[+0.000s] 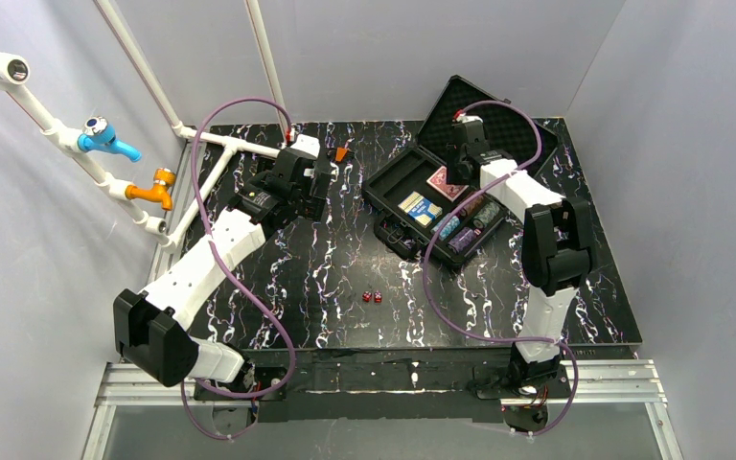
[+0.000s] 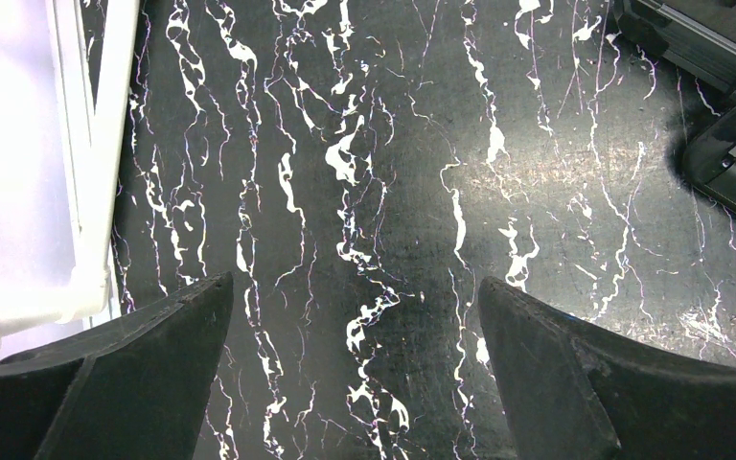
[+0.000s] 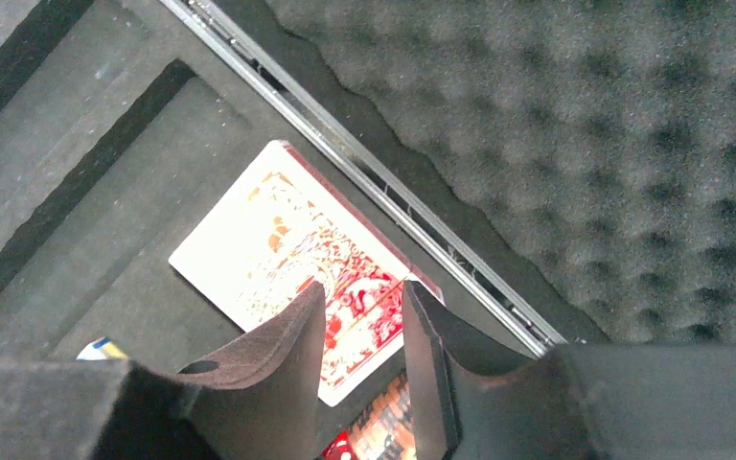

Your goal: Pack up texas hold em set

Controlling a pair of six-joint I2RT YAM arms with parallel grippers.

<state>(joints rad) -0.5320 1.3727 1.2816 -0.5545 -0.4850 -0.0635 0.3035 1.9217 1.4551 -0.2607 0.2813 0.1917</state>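
The black case (image 1: 380, 195) lies open at the right of the table, its foam-lined lid (image 1: 474, 103) tilted back. Inside are a red card deck (image 1: 446, 182), a blue deck (image 1: 420, 208) and coloured chip stacks (image 1: 467, 230). Two small red dice (image 1: 372, 297) rest on the table in front of the case. My right gripper (image 3: 364, 287) hangs just above the red deck (image 3: 278, 230), jaws parted with nothing between them. My left gripper (image 2: 355, 287) stands wide open over bare table, left of the case (image 2: 719, 48).
A white pipe frame (image 1: 220, 144) with a blue tap (image 1: 105, 136) and an orange tap (image 1: 153, 189) runs along the left wall. Grey walls enclose the table on three sides. The case handle (image 2: 728, 168) juts toward the left gripper.
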